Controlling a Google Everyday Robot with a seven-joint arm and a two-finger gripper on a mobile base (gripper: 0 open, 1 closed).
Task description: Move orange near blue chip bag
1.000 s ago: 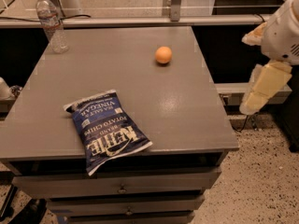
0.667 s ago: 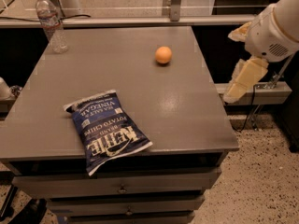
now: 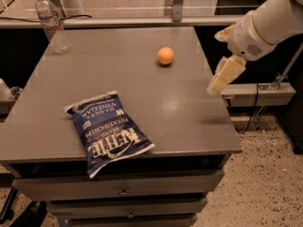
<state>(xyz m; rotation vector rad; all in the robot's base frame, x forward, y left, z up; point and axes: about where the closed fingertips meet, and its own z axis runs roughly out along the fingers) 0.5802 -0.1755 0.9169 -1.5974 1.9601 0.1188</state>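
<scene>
My gripper point(image 3: 223, 75) has advanced from beyond the right edge of the table point(image 3: 118, 74) to just over it; it is wide open. The orange point(image 3: 165, 56) sits untouched toward the far right corner, well apart from the blue chip bag point(image 3: 111, 132) at the front edge. I judge this to be the approach phase only.

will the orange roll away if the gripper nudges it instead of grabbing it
Probably: the orange is round and sits free on the flat table, so a nudge would likely send it rolling. Its smooth curve may slip from a loose grip. The gripper hangs at the table's edge, apart from it.
</scene>
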